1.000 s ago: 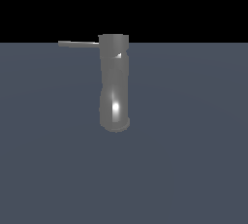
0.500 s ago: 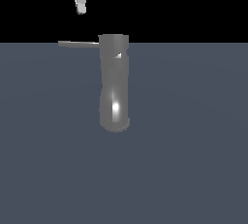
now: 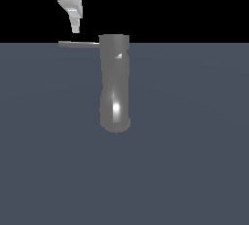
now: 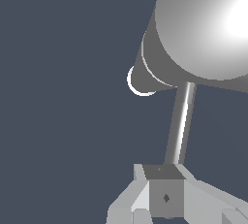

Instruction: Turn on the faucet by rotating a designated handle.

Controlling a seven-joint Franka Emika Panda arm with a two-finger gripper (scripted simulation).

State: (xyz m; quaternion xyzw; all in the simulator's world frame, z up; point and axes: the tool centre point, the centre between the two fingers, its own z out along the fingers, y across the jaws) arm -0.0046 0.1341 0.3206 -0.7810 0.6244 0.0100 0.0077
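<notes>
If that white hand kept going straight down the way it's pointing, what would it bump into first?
Most likely the handle, the thin bar sticking out from the top of the faucet. The hand hangs just above the bar's outer end, and the wrist view shows it lined up over that end. Exact depth is hard to judge.

My claw is above the handle's far end

My claw point(image 3: 75, 24) hangs just over the handle point(image 3: 79, 44), not touching it that I can see. The handle sticks out sideways below my claw. The faucet point(image 3: 115, 83) stands below my claw and off to the exterior view's right, on the floor point(image 3: 194, 146).
</notes>
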